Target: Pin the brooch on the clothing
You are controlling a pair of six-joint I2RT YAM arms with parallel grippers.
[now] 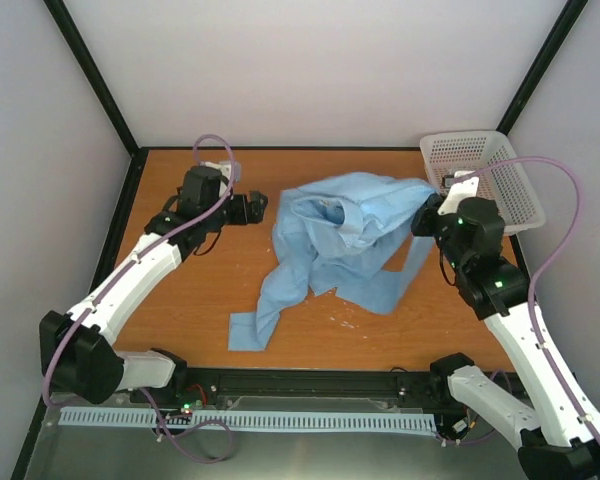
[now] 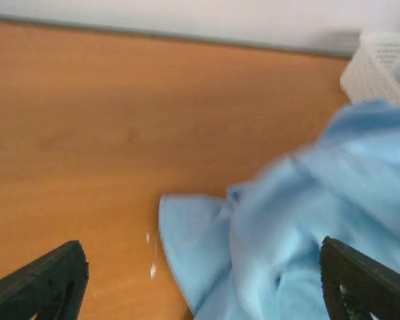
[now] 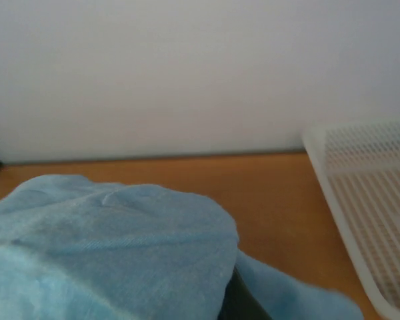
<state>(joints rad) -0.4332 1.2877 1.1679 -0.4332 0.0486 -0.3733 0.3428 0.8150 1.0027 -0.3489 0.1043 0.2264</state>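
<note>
Looking down, you see the blue shirt (image 1: 330,240) crumpled on the orange desk (image 1: 180,300), pale walls (image 1: 330,60) around. The left end effector (image 1: 260,207) is spread wide beside it, and the right end effector (image 1: 427,212) is clamped on its edge by the white basket (image 1: 520,190).

The brooch cannot be made out in any view. On the right, the right claw (image 1: 426,213) has its fingertips buried in the shirt (image 1: 345,235), and its jaws are shut. Its own camera sees mostly a hump of blue cloth across the lower frame, with only a dark sliver showing beneath it. In the left wrist view the shirt is blurred. The left claw (image 2: 200,260) shows there only as two dark fingers (image 2: 50,283) cut off by the bottom edge. The basket (image 2: 387,63) is clipped at the far right corner, and it also runs off the right edge of the right wrist view.
</note>
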